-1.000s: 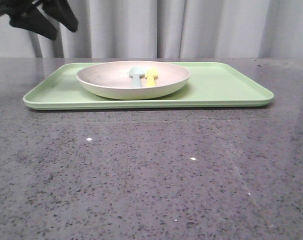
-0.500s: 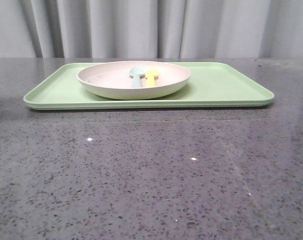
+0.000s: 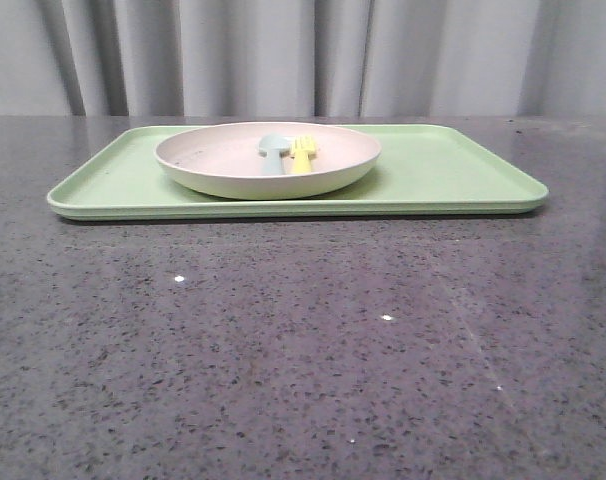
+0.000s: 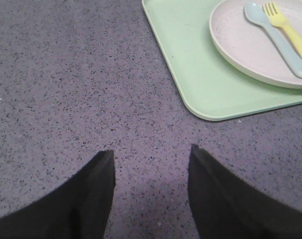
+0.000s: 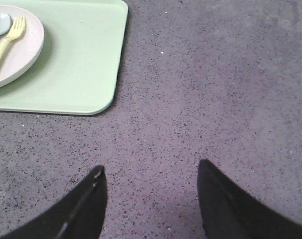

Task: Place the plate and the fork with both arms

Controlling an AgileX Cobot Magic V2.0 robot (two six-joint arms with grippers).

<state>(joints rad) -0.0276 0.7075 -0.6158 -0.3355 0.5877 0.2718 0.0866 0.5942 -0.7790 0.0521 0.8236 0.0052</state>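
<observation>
A: Where's the plate rel. to the pincers?

B: The wide round cream-white plate w/ pinkish inside [image 3: 223,165] sits on the flat rectangular light green tray [image 3: 453,170], toward the tray's left half in the front view. From the left gripper [image 4: 151,172] it lies ahead and off to one side, well apart; only the tray's rounded corner is near that pincer. From the right gripper [image 5: 151,181] the plate is also ahead, off to the other side, well apart, w/ bare tray btwn.

A: Fork?

B: Small yellow plastic fork [image 4: 290,32] lies flat inside the plate, just beside a pale blue-grey plastic spoon [image 4: 275,37], roughly parallel, heads the same way. Can't tell if they touch.

A: Pincer states?

B: Left: dark fingers [image 4: 86,199] spread wide, nothing btwn them, only the speckled grey stone tabletop [image 4: 66,74] showing in the gap. Right: same, spread apart, holding nothing, over bare tabletop. Neither arm shows in the front view.

A: Backdrop?

B: Pale grey pleated curtain [image 3: 283,55] behind the table.
</observation>
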